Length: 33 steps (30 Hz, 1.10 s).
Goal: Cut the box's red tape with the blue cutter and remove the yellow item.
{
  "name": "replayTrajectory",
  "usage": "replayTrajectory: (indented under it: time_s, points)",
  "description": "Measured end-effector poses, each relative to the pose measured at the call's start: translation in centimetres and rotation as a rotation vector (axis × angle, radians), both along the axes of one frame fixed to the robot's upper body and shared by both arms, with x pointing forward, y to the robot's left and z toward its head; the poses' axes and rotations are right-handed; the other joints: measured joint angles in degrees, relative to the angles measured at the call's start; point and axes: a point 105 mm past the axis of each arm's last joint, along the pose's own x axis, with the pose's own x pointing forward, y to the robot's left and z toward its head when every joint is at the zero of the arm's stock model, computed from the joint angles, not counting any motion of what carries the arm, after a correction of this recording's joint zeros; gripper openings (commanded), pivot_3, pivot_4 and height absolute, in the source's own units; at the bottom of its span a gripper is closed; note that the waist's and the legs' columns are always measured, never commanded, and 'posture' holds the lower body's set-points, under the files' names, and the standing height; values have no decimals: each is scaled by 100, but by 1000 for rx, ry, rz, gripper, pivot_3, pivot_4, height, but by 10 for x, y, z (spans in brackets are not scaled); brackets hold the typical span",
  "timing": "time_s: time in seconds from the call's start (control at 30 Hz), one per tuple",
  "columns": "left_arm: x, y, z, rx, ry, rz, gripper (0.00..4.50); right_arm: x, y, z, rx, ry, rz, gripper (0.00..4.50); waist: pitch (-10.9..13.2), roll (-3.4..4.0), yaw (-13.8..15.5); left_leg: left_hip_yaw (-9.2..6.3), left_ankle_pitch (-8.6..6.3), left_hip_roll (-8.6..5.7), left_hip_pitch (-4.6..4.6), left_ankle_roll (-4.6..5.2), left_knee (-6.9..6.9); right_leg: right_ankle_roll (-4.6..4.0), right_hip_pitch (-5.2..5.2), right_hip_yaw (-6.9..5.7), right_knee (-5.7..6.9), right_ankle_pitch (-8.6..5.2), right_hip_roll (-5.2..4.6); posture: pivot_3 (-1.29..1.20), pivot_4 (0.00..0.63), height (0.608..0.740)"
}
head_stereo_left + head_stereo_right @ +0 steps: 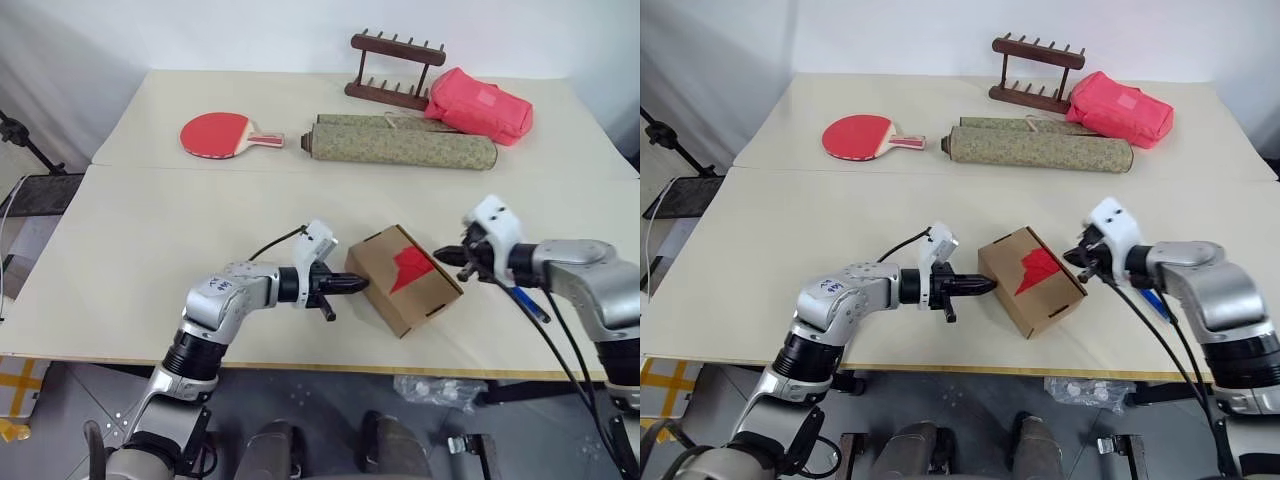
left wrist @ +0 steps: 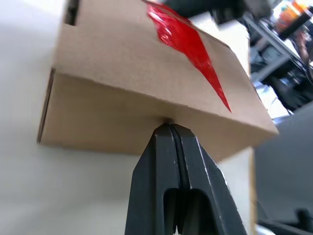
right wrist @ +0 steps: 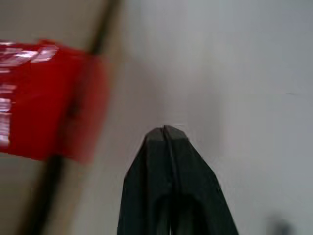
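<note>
The box [image 1: 404, 277] sits closed near the tabletop's [image 1: 150, 250] front edge, red tape [image 1: 411, 265] across its lid. The left hand [image 1: 355, 284], fingers pressed together and empty, touches the box's side wall. The right hand [image 1: 445, 256], pinched shut with nothing in it, hovers at the box's right edge. The blue cutter [image 1: 527, 303] lies beside the box, mostly hidden under the right arm.

Matt cardboard, glossy tape

The box [image 1: 402, 279] is seen as matt brown cardboard, the red tape [image 1: 410, 266] as glossy film; the table [image 1: 150, 250] looks smooth and pale.
</note>
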Motion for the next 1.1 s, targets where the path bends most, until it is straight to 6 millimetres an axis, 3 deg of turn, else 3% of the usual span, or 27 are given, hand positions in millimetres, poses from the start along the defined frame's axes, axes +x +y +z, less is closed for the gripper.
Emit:
replayTrajectory:
  time_s: [0.33, 0.77, 0.87, 0.97, 1.1]
  points:
    - [33, 22, -2, 48, -61, 178, 0, -16, 35, -6, -36, 52, 128, 14, -1, -1, -6, -4, 0, 4, -2, 1, 4, 1, 0, -2, 3, 1, -1, 0, 150, 740]
    - [25, 34, -9, 126, -55, 139, 0, -7, 39, -7, -69, -20, 98, 14, -3, -5, -24, -2, 1, 4, -1, 0, 5, 1, -1, 0, 6, 0, -1, 0, 150, 740]
    - [28, 36, -7, 121, -70, 162, 0, -3, 36, -6, -77, -40, 65, 553, -3, -5, -2, -4, 1, 5, -3, 0, 6, 1, -2, 0, 5, 1, -1, 0, 150, 740]
    - [35, 41, 7, 105, -123, 186, 0, -2, 31, 3, -65, -61, 34, 1505, -3, -6, -8, -4, 1, 4, -14, 0, 5, 1, -12, -2, 5, 1, -1, 0, 150, 740]
    - [46, 46, 42, 64, -238, 212, 0, 9, 19, 43, -17, -149, -63, 2960, -3, -5, -13, -3, 2, 2, -22, 0, 6, 1, -19, -3, 6, 1, -1, 0, 150, 740]
